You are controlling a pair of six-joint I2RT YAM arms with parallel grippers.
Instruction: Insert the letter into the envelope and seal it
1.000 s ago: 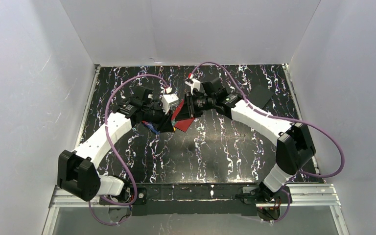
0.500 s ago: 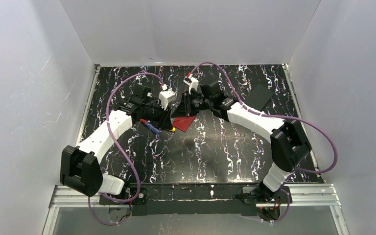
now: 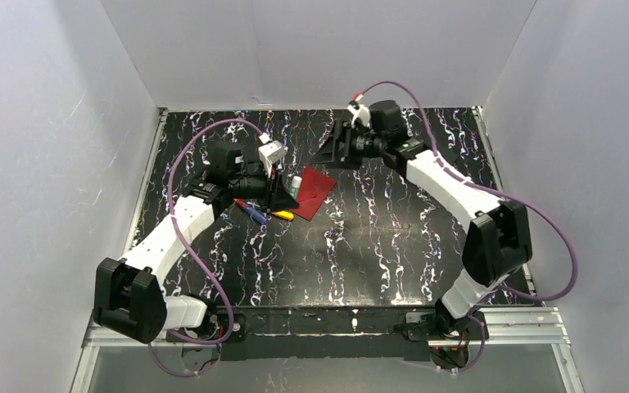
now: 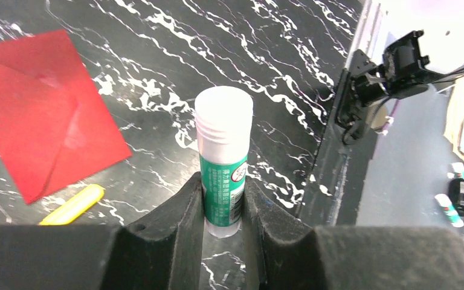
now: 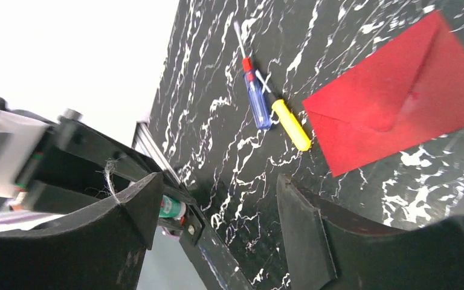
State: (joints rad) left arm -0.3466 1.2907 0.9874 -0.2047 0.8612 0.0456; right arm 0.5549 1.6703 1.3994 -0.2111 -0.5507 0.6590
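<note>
Sealing seemed in hand: left fingers (image 4: 178,223) gripped a glue stick (image 4: 222,151), right fingers (image 5: 305,229) stood open, empty; the envelope (image 4: 36,109) flap likely needs pressing next.

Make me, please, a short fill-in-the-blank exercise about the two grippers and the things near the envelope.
1. The left gripper grips a glue stick with a ___ cap.
2. The right gripper is ___ and holds nothing.
3. The colour of the envelope is ___.
4. The screwdriver near the envelope has a ___ handle.
Missing words: white; open; red; yellow.
</note>
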